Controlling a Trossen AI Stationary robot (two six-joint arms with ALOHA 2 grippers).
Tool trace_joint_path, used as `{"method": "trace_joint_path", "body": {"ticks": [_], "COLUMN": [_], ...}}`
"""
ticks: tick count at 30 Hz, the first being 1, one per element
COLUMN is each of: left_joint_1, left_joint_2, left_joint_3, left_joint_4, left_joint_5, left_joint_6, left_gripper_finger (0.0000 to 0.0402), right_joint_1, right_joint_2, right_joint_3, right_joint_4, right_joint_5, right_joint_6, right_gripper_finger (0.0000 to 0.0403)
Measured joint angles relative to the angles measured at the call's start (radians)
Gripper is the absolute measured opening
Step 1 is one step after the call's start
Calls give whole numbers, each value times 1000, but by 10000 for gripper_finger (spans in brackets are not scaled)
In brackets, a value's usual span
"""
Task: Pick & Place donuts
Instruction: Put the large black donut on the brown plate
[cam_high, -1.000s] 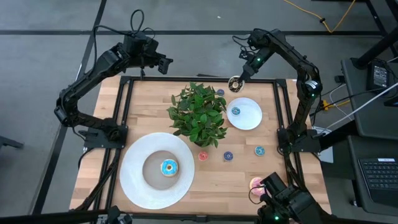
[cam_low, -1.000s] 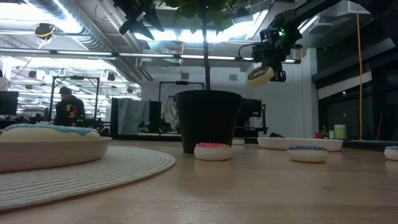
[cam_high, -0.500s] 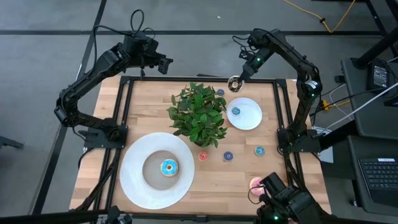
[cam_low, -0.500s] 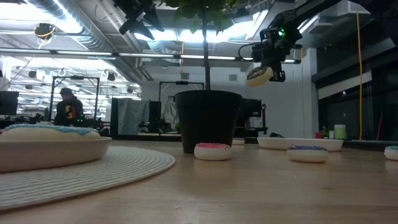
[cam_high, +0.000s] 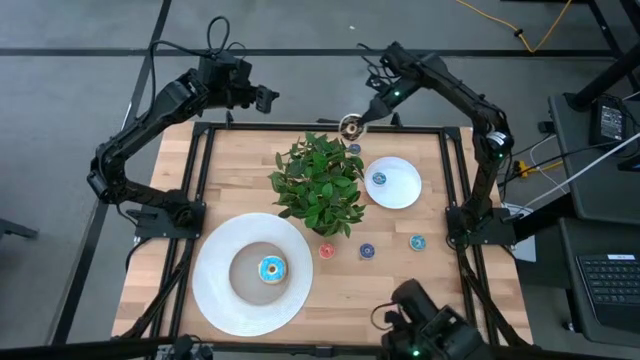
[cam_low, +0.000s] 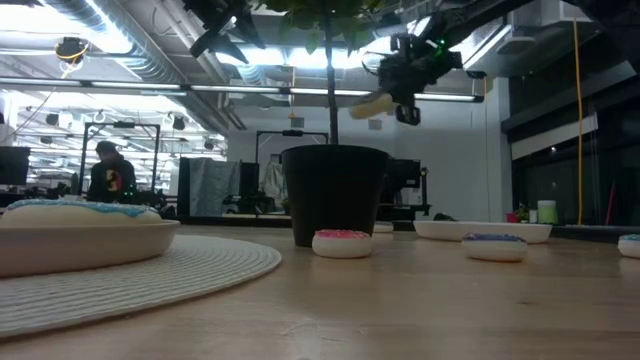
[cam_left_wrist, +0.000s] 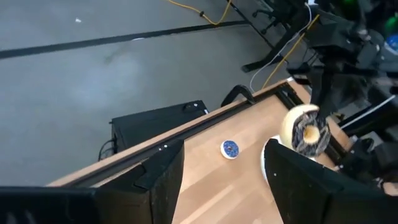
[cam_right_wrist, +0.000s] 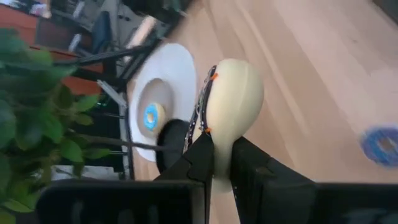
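Wooden surface carrying a large white plate, a potted plant and a small white plate. Progress, judged from the layout: partway. One light-blue-frosted donut lies in the middle of the large plate, and one tiny blue donut lies on the small plate; both read as placed.

In transit: a chocolate-brown donut, pale on its underside, pinched by its rim in the right hand, whose fingers are nearly closed on it. It hangs in the air over the far edge of the surface, behind the plant, above no plate.

Left hand: fingers about half open, holding nothing, poised over the far left corner of the frame.

Remaining: three tiny donuts lie loose on the surface between plant and near edge, one red, one blue, one teal; another tiny blue one lies just beyond the plant.
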Motion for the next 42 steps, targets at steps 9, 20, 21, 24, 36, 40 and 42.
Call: {"method": "trace_joint_path", "body": {"ticks": [9, 20, 21, 24, 36, 40, 42], "left_joint_1": [0, -23, -27, -42, -100, -111, -113], "left_joint_2": [0, 0, 0, 0, 0, 0, 0], "left_joint_3": [0, 0, 0, 0, 0, 0, 0], "left_joint_4": [97, 337, 353, 391, 462, 462, 463], "left_joint_5": [81, 157, 168, 203, 360, 362, 357], "left_joint_6": [-156, -211, -211, -211, -128, -119, -120], "left_gripper_finger": [212, 212, 212, 212, 212, 212, 212], "right_joint_1": [73, 162, 170, 191, 207, 211, 217], "right_joint_2": [0, 0, 0, 0, 0, 0, 0], "right_joint_3": [132, 401, 418, 455, 473, 473, 473], "right_joint_4": [165, 363, 386, 441, 463, 465, 467], "right_joint_5": [1, 27, 28, 42, 56, 56, 57], "right_joint_6": [129, 299, 319, 362, 402, 420, 420], "right_gripper_finger": [46, 46, 46, 46, 46, 46, 46]}}
